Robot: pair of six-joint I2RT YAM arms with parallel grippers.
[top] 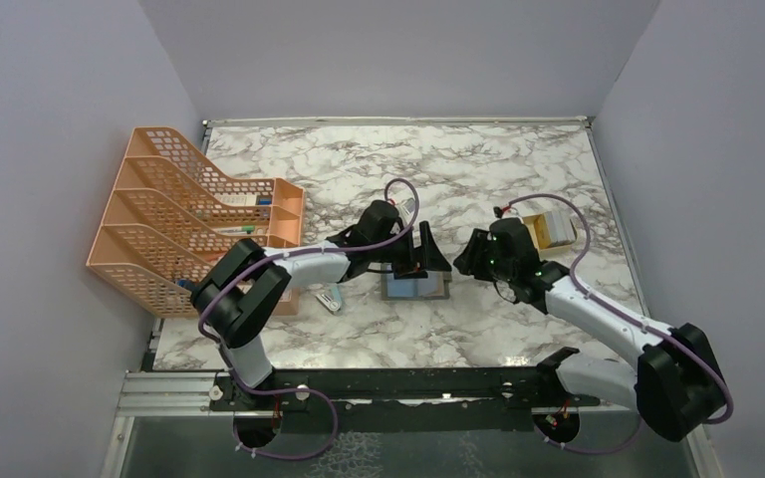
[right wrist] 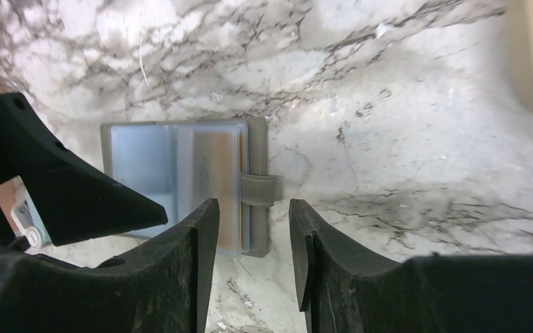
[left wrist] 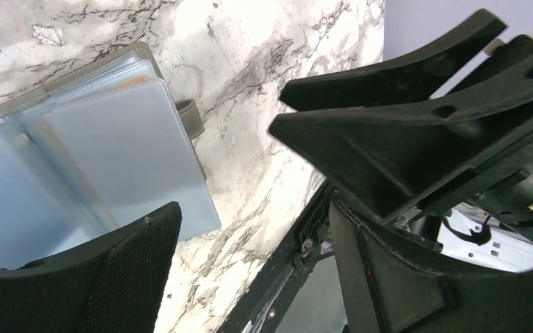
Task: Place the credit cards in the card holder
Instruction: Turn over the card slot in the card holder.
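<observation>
The card holder [top: 416, 287] lies open on the marble table, grey outside with light blue pockets [left wrist: 111, 152] and a snap tab [right wrist: 260, 191]. A tan credit card [right wrist: 212, 184] shows inside a clear pocket on its right-hand leaf. My right gripper [right wrist: 253, 239] hovers open just off the holder's tab side, nothing between its fingers [right wrist: 205, 239]. My left gripper [left wrist: 250, 267] is also open and empty, hanging over the holder's far edge [top: 426, 255], close to the right gripper [top: 466, 257].
An orange mesh file rack [top: 184, 214] stands at the left. A shallow tan tray [top: 548, 227] sits at the right, behind my right arm. A small white-blue object [top: 331, 299] lies beside the rack. The two grippers nearly touch above the holder.
</observation>
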